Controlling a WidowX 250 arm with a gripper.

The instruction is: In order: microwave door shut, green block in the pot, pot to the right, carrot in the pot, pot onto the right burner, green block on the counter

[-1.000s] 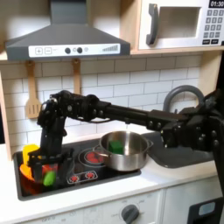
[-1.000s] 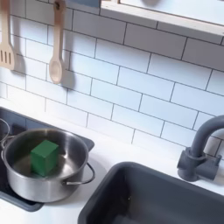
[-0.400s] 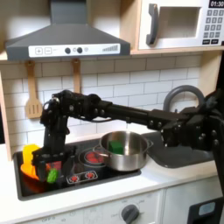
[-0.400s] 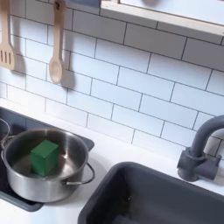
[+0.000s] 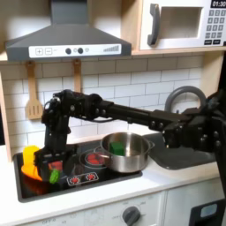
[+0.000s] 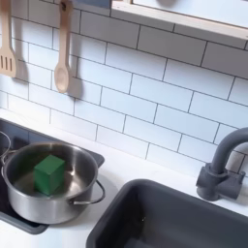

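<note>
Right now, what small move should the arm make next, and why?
Probably lift the carrot and carry it toward the pot. The tool is down at the carrot on the cooktop's left, the green block already sits in the pot, and the microwave door looks shut.

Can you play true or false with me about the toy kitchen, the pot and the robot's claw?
1. The green block sits inside the pot. True.
2. The microwave door is wide open. False: it is shut.
3. The gripper is over the sink. False: it is at the first exterior view's left, down by the carrot on the cooktop.
4. A wooden spoon hangs on the tiled wall. True.
5. The carrot is in the pot. False: only the green block is.
</note>
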